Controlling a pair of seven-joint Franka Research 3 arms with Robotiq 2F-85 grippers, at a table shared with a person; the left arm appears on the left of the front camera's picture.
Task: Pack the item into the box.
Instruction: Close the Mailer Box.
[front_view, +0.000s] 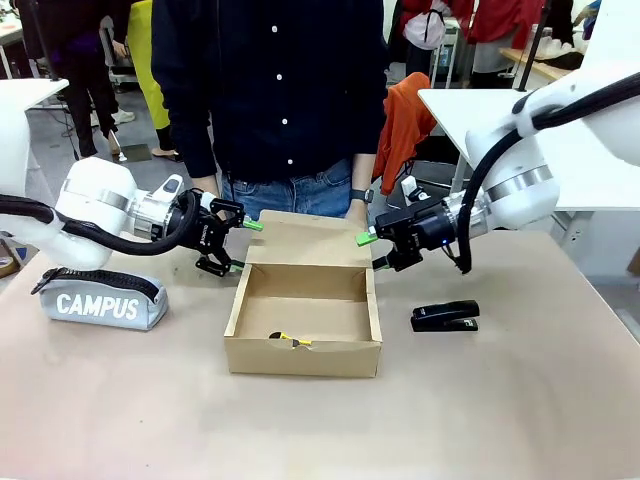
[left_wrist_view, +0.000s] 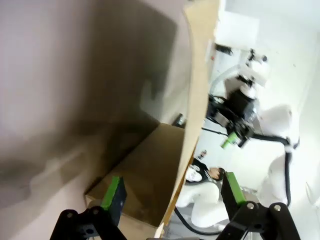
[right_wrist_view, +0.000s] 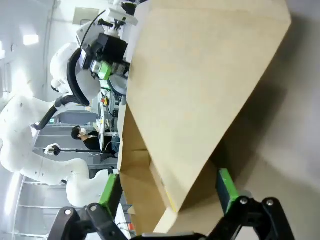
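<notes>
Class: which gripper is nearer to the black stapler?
Right. The right gripper is at the right side of the box, close to the stapler. The left gripper is beyond the box, at its left side.

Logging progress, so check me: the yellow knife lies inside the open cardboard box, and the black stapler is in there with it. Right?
Not quite. The yellow knife does lie inside the open cardboard box, but the black stapler is outside it, on the table at the box's right. The front view shows this.
</notes>
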